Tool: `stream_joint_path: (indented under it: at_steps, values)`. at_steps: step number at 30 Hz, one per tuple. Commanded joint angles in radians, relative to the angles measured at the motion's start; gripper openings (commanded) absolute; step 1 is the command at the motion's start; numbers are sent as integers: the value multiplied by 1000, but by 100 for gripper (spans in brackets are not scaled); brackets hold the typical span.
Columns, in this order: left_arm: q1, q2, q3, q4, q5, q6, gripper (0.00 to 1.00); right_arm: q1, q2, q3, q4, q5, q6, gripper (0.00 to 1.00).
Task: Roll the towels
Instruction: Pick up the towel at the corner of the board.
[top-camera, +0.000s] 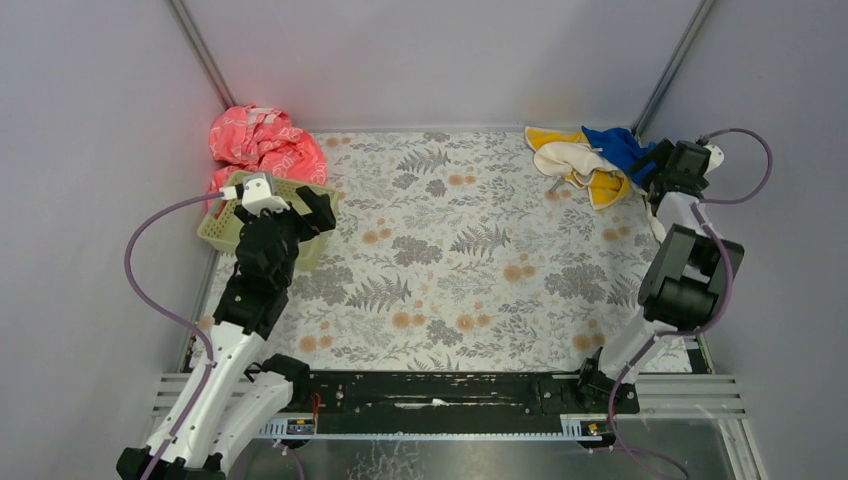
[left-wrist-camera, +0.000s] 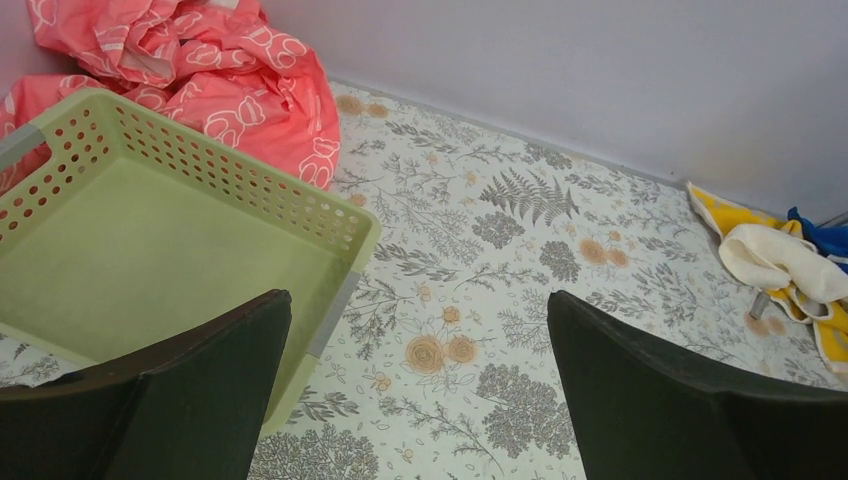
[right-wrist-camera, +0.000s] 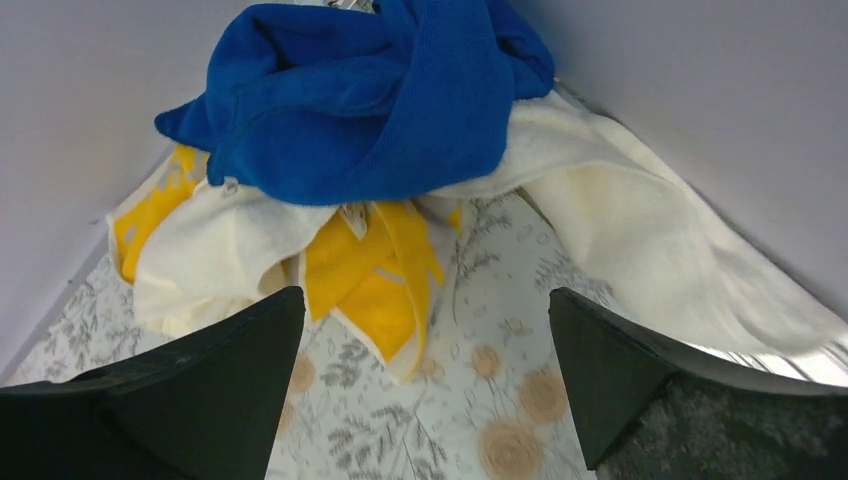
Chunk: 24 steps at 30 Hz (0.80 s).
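right claw (right-wrist-camera: 422, 300) wide, angled down at heaped towels (right-wrist-camera: 370, 110), left claw (left-wrist-camera: 420, 297) wide over basket (left-wrist-camera: 232, 172) edge

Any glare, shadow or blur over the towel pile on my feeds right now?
Top view: soft even light, no glare on the towels, a faint pink cast on the wall by the red cloth. Right wrist: blue towel sharp and well lit; the fingers read as dark, featureless shapes. Left wrist: basket crisp, towels small at the right edge.
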Motion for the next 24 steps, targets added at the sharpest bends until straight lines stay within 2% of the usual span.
stream_joint_path:
  at_steps: [1, 6, 9, 14, 15, 17, 21, 23, 24]
  values:
    - [14, 30, -12, 6, -29, 15, 100, -13, 137, 136, 131, -70, 115, 98]
    - [44, 66, -5, 6, 2, 9, 100, -14, 310, 275, 133, -84, 197, 92]
    - [52, 83, -4, 1, 26, 17, 100, -14, 375, 295, 173, -87, 243, 87]
    - [56, 89, -1, 1, 72, 38, 100, -14, 441, 343, 189, -111, 256, 70]
    - [57, 90, -1, 1, 77, 38, 100, -14, 447, 349, 189, -116, 252, 64]
    - [63, 89, 1, -1, 95, 35, 100, -14, 445, 352, 184, -122, 244, 45]
    - [64, 76, 12, -24, 173, 53, 100, -14, 360, 333, 179, -136, 208, 12]
    - [65, 66, 18, -32, 220, 61, 100, -14, 308, 336, 150, -150, 185, 1]
    - [64, 59, 19, -33, 233, 59, 100, -13, 278, 335, 140, -164, 171, 0]
